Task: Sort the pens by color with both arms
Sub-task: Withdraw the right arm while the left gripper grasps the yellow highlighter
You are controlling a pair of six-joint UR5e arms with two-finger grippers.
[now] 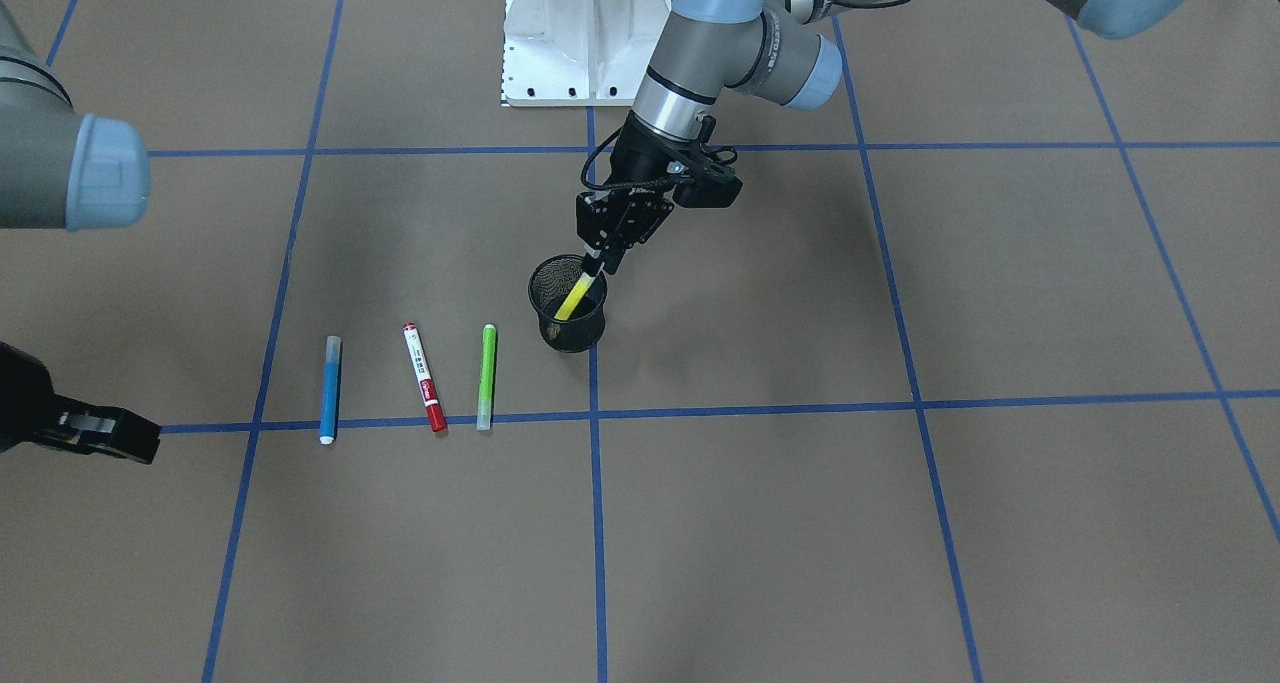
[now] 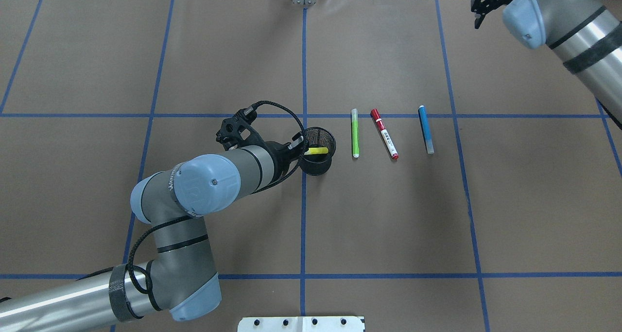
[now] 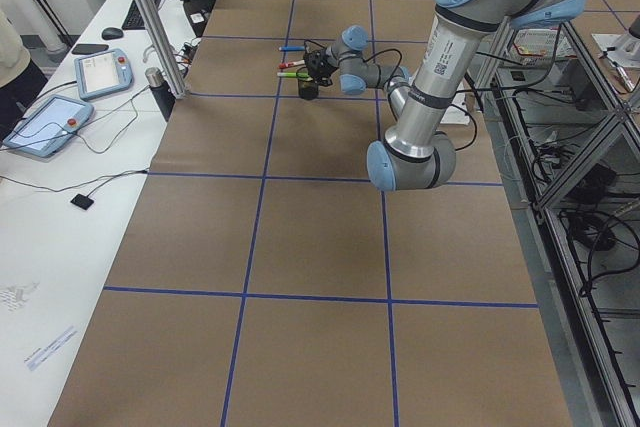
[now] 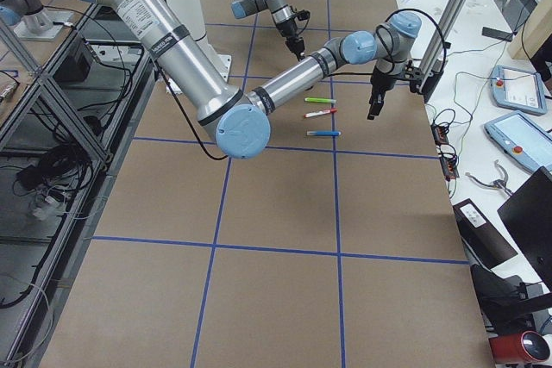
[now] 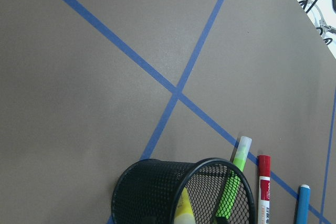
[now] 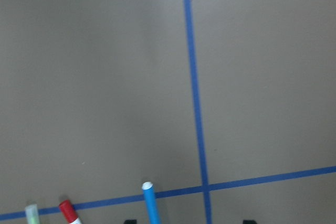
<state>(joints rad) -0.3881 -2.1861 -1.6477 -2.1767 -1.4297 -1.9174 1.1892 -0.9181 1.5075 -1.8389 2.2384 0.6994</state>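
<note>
Where pen (image 1: pixel 576 297) enters cup (image 1: pixel 575 335), left claw (image 1: pixel 598 263) is closing.

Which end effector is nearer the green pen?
Left. The left end effector is closing on a yellow pen in the cup, just beside the green pen. The right end effector is off past the red pen and blue pen.

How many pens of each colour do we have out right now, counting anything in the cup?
yellow pen: 1, in the black mesh cup
green pen: 1, on the table
red pen: 1, on the table
blue pen: 1, on the table
Total: 4 pens
</note>
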